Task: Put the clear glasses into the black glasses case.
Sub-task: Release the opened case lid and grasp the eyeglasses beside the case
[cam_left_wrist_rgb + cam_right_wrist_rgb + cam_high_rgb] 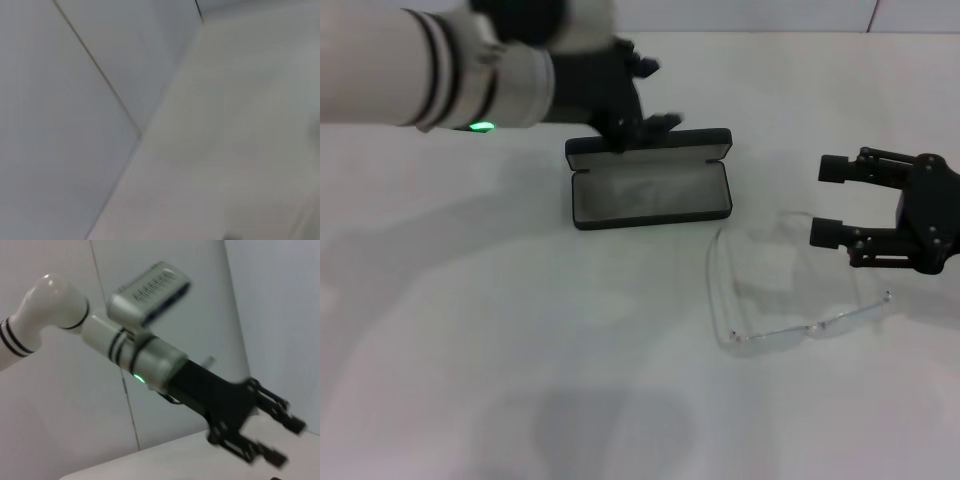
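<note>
case: the black glasses case [650, 190] is lying open on the table [470, 330], grey lining up, ready for loading
left gripper: the left gripper [645, 95] is moving well above the lid, fingers opening, not touching the lid
right gripper: the right gripper [832, 200] is hanging with jaws parted, gripping nothing
glasses: the clear glasses [780, 300] are lying just beside and below the right gripper, near the case, probably staged for pickup
</note>
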### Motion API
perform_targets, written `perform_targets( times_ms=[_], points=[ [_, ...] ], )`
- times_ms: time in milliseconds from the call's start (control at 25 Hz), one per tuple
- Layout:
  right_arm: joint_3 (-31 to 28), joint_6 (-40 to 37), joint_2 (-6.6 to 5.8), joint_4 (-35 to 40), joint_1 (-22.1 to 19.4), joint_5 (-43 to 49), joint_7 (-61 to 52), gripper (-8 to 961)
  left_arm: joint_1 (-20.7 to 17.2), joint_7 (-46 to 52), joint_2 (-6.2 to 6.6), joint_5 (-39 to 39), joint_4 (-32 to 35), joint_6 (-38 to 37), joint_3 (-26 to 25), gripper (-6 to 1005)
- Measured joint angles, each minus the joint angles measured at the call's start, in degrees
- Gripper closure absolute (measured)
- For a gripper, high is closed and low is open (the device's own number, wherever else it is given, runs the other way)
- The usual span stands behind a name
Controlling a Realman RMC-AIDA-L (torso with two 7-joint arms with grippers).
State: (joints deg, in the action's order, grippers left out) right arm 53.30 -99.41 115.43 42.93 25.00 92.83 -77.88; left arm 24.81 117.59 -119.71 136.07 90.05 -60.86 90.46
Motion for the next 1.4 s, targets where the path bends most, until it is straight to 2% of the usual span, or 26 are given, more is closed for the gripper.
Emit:
perform_targets(
  times_ms=[200,240,280,360,480,720,880,1000,1200,1400],
  points=[
    [-0.9,-0.2,-0.10,0.0,-0.2,0.2,0.0,161,-7.4,-11.6,0.22,-28.4,-0.9,-4.1,-11.1,428],
    [-1.2,-0.1,-0.10,0.0,-0.2,0.1,0.0,161,-7.4,-11.6,0.22,-28.4,-0.9,-4.1,-11.1,428],
    [-1.7,-0.1,-0.06,0.0,-0.3,0.1,0.0,161,-10.3,-19.4,0.20,-42.6,-4.8,-10.1,-16.0,427],
    [-2.8,0.0,-0.01,0.0,-0.3,0.0,0.1,161,-10.9,-24.0,0.20,-49.6,-8.5,-15.0,-18.7,421],
    [-3.4,0.0,-0.14,0.0,-0.1,0.0,-0.2,161,-10.6,-29.2,0.25,-58.4,-17.7,-24.3,-24.1,412],
    [-3.3,0.5,-0.23,4.1,1.0,0.3,-3.9,162,-9.4,-31.4,0.46,-60.6,-32.2,-35.5,-32.6,386],
    [-2.9,0.5,-0.53,13.5,2.1,4.1,-11.6,162,-10.7,-33.0,0.79,-60.0,-35.6,-37.9,-33.3,342],
    [-2.8,-1.6,-0.83,21.6,4.1,10.1,-19.0,163,-12.7,-36.0,0.43,-59.1,-36.3,-38.0,-33.1,309],
    [-2.0,-8.5,-1.78,32.4,11.1,22.6,-30.1,165,-14.0,-40.6,0.36,-58.3,-40.3,-38.8,-32.9,291],
    [2.4,-15.0,-3.38,35.2,19.3,31.0,-36.5,167,-13.7,-43.7,0.93,-54.1,-43.4,-38.9,-33.2,296]
  ],
)
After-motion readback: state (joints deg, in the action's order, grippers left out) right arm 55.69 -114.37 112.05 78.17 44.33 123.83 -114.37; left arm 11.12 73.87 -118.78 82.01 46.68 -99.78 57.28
